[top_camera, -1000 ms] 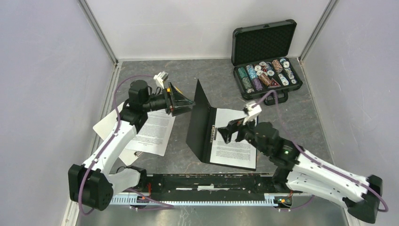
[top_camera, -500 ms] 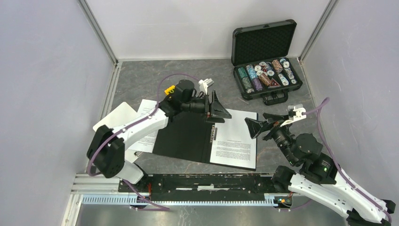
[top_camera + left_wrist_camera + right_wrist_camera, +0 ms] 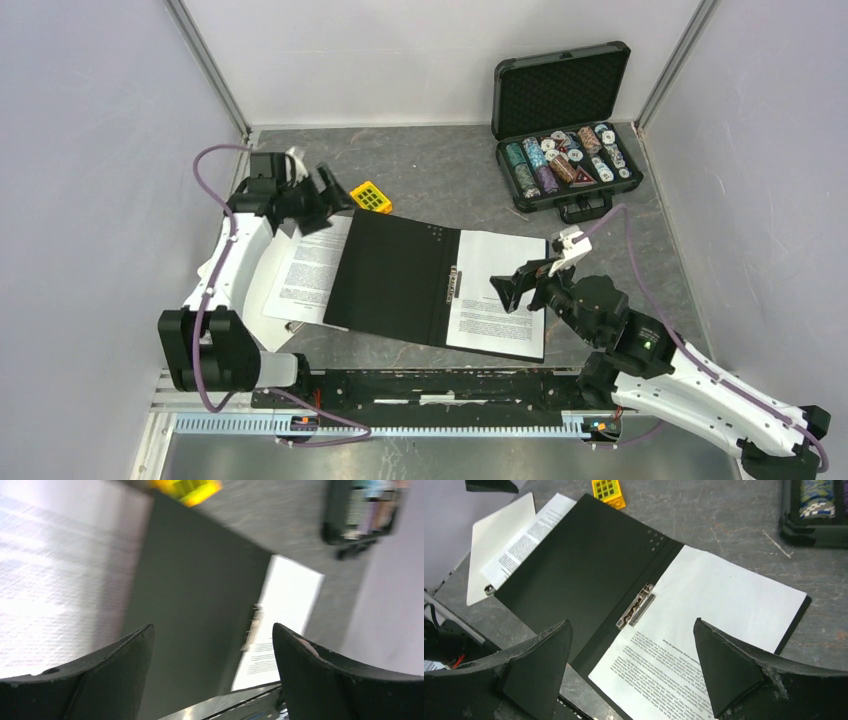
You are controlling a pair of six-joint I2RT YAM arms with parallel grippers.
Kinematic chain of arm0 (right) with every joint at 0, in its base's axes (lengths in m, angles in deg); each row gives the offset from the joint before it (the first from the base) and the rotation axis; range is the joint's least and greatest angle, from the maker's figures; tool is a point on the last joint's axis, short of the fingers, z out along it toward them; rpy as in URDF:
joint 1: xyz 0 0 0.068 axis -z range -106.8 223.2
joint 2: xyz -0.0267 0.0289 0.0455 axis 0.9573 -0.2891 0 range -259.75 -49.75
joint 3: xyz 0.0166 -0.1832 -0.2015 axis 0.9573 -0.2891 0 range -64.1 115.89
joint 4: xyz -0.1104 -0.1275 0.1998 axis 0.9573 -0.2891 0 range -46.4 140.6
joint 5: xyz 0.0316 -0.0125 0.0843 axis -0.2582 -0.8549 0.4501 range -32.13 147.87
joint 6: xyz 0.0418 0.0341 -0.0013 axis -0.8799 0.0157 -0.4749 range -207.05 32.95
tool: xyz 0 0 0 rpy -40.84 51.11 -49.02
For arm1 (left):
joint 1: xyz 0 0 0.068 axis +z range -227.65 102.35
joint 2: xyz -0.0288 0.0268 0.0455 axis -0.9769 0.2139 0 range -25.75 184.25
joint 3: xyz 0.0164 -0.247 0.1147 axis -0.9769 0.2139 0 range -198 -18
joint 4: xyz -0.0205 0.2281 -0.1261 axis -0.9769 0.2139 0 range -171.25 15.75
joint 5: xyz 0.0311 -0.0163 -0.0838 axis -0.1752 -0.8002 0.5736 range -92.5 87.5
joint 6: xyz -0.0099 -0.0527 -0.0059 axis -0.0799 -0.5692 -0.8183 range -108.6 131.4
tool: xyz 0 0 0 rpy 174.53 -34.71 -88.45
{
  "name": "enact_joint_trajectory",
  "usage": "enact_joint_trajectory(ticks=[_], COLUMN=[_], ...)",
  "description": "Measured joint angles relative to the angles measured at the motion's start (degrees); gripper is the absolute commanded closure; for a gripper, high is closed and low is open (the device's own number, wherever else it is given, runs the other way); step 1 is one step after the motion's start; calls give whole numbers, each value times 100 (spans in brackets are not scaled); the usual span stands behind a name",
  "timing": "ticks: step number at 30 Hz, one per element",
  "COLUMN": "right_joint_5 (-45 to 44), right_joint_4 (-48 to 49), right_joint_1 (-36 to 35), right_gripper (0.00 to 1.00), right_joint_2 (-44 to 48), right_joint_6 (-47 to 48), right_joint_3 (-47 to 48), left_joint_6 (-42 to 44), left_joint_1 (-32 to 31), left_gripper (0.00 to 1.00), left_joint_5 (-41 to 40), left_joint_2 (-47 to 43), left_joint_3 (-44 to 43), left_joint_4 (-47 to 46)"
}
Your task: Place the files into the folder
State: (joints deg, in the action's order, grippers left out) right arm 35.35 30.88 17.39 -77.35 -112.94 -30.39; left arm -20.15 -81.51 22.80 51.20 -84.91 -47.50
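Files: one printed sheet (image 3: pixel 500 295) lies in the open folder (image 3: pixel 390 275), right half; a second sheet (image 3: pixel 310 268) lies left, partly under its cover. Expect light, limp, slippery paper: pinch an exposed edge. Left claw (image 3: pixel 318 200) and right claw (image 3: pixel 516 284) stand wide, empty.

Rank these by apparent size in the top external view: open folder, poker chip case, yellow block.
1. open folder, spread flat, largest.
2. poker chip case, lid raised; it sits farther from the camera, so its true size is less certain.
3. yellow block, clearly smallest.
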Motion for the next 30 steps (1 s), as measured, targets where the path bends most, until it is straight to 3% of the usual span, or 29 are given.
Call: enact_joint_trajectory(ticks=[3, 6, 21, 27, 30], right_joint_5=[160, 262, 549, 597, 601], right_joint_4=[44, 168, 551, 553, 553], right_joint_1=[0, 0, 0, 0, 0], right_gripper=[2, 2, 2, 2, 2], right_joint_2=[-74, -125, -323, -354, -356], right_joint_6=[9, 26, 92, 98, 111], right_joint_3=[-122, -127, -127, -127, -127], left_joint_6=[529, 831, 1045, 1036, 951], left_joint_1=[658, 931, 988, 990, 970], left_gripper=[6, 5, 9, 27, 30], left_joint_5=[-142, -118, 680, 1226, 1740], left_joint_2=[205, 629, 1980, 1996, 1880], left_joint_3=[468, 678, 785, 909, 1296], left_joint_4=[461, 691, 640, 411, 17])
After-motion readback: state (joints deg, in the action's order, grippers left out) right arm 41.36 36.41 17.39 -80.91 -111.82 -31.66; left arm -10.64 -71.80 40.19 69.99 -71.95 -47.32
